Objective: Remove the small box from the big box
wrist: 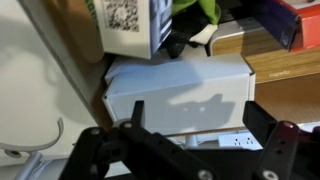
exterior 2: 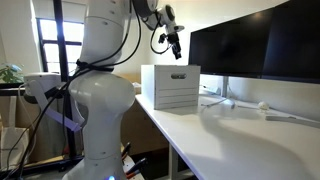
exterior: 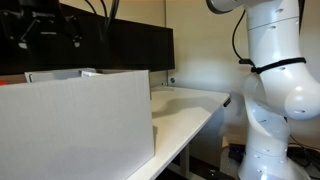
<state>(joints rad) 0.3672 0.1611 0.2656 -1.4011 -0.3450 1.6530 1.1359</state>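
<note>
Currently: big box [exterior 2: 170, 88] on table [exterior 2: 250, 138], near edge. Gripper [exterior 2: 176, 44] hovers above it, jaws spread wide, nothing held. Small box [wrist: 175, 88] lies inside, beside printed carton [wrist: 125, 20]. Risk: jaws catch wall or carton on descent, grip fails.

**Office workspace with a robot**

A long white desk [exterior 2: 240, 125] carries wide dark monitors [exterior 2: 255, 50] along its back edge. A white robot arm [exterior 2: 100, 95] stands beside the desk, with a bright window [exterior 2: 48, 45] and a potted plant [exterior 2: 10, 73] behind it.
</note>
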